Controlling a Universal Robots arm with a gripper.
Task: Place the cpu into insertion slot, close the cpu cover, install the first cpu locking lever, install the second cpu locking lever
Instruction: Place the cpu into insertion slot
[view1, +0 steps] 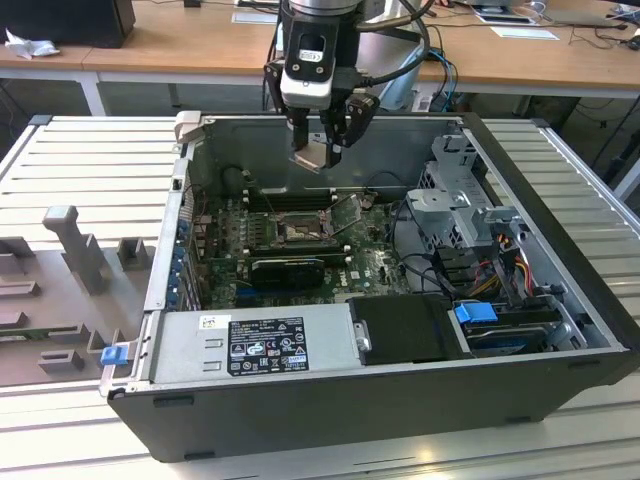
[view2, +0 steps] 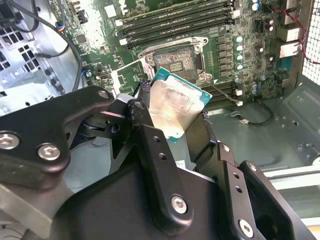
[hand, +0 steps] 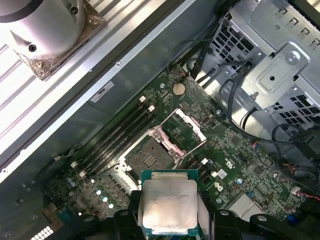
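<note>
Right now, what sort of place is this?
Most likely a robotics lab or workshop: an open computer case sits on a slatted metal table, a robot hand holds a chip above its green circuit board, and wooden desks stand behind.

insertion slot (hand: 148, 159) open from above, raised cpu cover (hand: 184, 125) beside it, drive cage (view1: 450, 200) well apart

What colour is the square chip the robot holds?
The small flat square cpu is pale silvery-beige with a green rim, clearest in the first wrist view.
</note>
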